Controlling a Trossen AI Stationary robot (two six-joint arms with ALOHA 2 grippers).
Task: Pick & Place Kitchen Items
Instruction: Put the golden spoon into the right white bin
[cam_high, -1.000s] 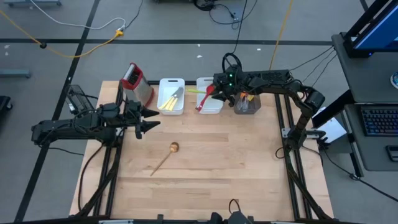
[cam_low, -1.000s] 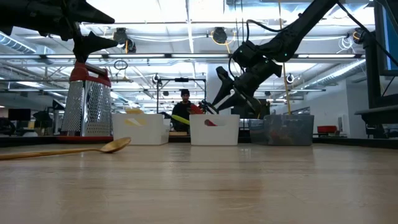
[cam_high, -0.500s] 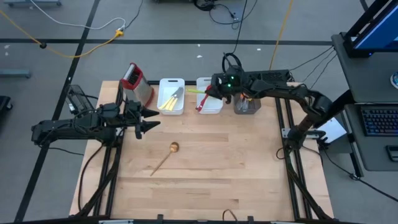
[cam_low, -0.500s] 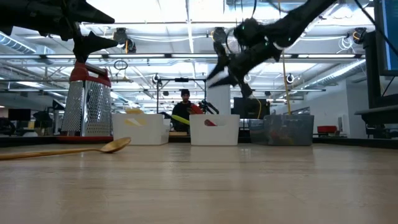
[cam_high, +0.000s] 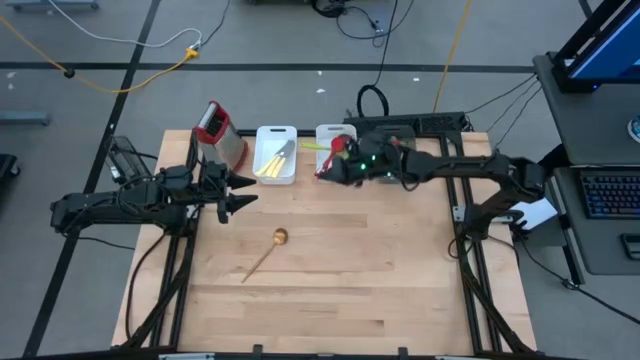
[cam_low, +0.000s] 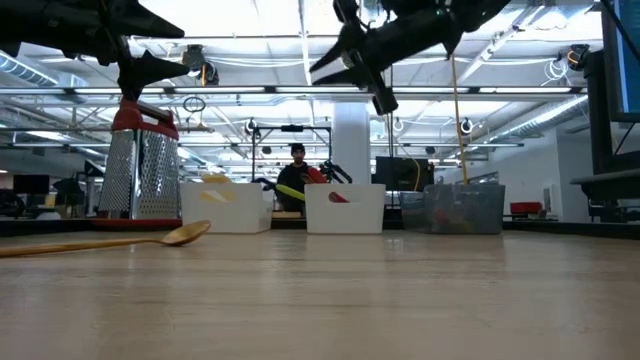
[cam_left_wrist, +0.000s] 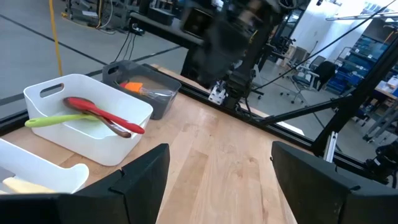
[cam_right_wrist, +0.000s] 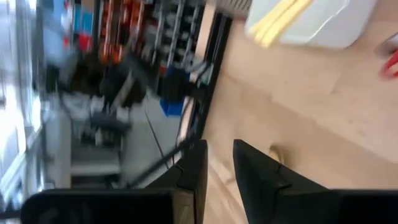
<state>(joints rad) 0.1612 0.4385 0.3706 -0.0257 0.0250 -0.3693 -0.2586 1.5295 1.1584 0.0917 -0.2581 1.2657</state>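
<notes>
Wooden spoon (cam_high: 264, 254) lies diagonally, bowl toward the bins; right gripper (cam_high: 328, 168) narrow and empty, left gripper (cam_high: 243, 193) wide.

Bright even overhead light, glaring ceiling strips in the low view, soft faint shadows, right wrist view heavily motion-blurred

pale wooden spoon (cam_high: 263, 252), red spoon (cam_left_wrist: 102, 114), lime-green spoon (cam_left_wrist: 61, 119), white bin (cam_left_wrist: 121, 147), grey bin (cam_left_wrist: 163, 103)
</notes>
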